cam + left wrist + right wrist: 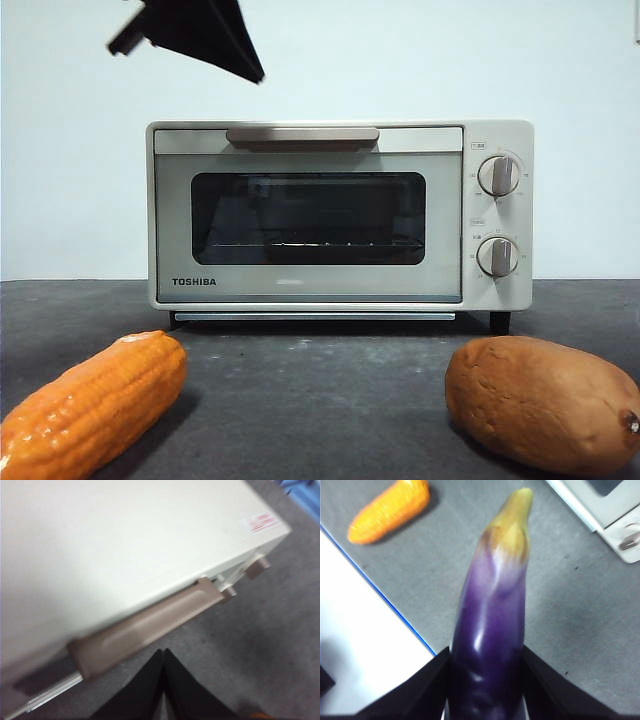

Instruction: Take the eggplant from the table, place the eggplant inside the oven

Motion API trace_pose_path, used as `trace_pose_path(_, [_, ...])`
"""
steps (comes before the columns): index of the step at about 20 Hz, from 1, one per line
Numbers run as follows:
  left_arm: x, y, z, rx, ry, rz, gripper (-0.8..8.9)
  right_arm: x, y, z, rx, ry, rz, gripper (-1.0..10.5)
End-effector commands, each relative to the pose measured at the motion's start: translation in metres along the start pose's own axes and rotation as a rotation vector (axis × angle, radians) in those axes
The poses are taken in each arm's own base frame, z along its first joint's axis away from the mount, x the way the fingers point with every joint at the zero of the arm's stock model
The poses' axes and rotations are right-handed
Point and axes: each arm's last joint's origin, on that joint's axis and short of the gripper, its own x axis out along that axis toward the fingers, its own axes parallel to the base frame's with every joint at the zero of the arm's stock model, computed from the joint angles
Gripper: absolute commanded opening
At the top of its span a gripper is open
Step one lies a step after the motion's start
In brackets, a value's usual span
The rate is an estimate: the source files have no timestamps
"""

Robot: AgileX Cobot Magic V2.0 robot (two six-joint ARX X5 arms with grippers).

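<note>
I hold the eggplant [492, 630] in my right gripper [487, 680], the two jaws pressed on its thick purple end, so the pale yellow tip points forward and away from the wrist; I think this grip keeps the long body free to go into the oven [340, 215] tip first. The eggplant is lifted above the table [560, 605], not touching it. My left gripper [164, 680] hangs over the front top edge of the oven with its jaws closed together and holding nothing, just near the tan handle [145, 625]. I judge it is there to pull the door [308, 225], which is shut in the front view. The table is dark grey and matte with some pale scuffs. The corn [90, 405] and the sweet potato [545, 400] lie on it in front of the oven, well apart. Behind is a plain pale wall [420, 60].
</note>
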Motion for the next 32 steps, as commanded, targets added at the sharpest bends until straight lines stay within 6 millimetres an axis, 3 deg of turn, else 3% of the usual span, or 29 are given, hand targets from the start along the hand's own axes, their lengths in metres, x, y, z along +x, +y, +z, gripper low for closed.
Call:
trace_pose_path(1, [0.018, -0.002, 0.015, 0.078, 0.040, 0.007, 0.06, -0.015, -0.002, -0.006, 0.015, -0.061, 0.013, 1.5])
trace_pose_path(6, [0.043, 0.003, 0.024, 0.114, 0.083, 0.058, 0.06, -0.038, -0.009, -0.026, 0.032, -0.145, 0.030, 1.5])
trace_pose_path(11, [0.055, 0.005, 0.010, 0.151, 0.206, 0.065, 0.06, -0.050, -0.014, -0.037, 0.041, -0.201, 0.022, 1.5])
trace_pose_path(15, [0.056, -0.009, -0.004, 0.172, 0.332, 0.036, 0.06, -0.052, -0.015, -0.039, 0.045, -0.215, -0.016, 1.5])
trace_pose_path(24, [0.047, -0.056, -0.033, 0.232, 0.577, -0.040, 0.06, -0.051, -0.016, -0.038, 0.042, -0.221, -0.056, 1.5])
trace_pose_path(32, [0.019, -0.064, -0.028, 0.230, 0.479, 0.030, 0.06, -0.048, -0.015, -0.033, 0.036, -0.223, -0.053, 1.5])
